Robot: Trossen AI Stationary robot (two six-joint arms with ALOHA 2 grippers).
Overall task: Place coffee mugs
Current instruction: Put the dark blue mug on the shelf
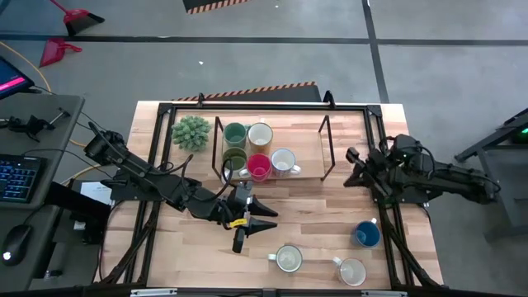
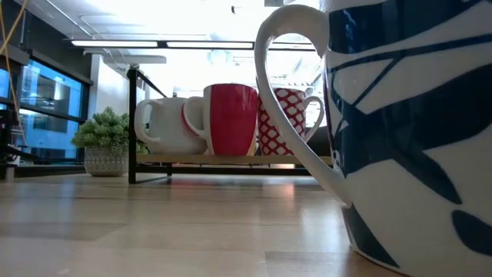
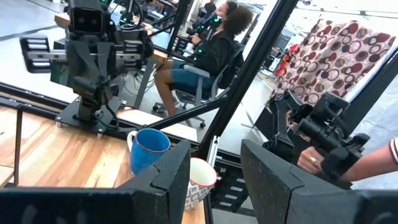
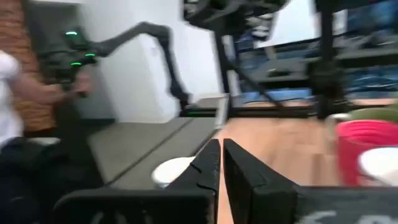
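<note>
Five coffee mugs stand on a wooden board inside a black frame at the table's far middle: teal-green, cream, olive-green, red and white. A blue mug and two white mugs stand upright on the near right of the table. My left gripper hovers open over the table's middle, pointing at the blue mug, with nothing between its fingers. My right gripper is shut and empty at the right of the board, pointing left.
A spiky green potted plant stands left of the board. In the low view a blue-and-white mug fills the right side. Bare wood lies between the board and the near mugs. A seated person is beyond the table.
</note>
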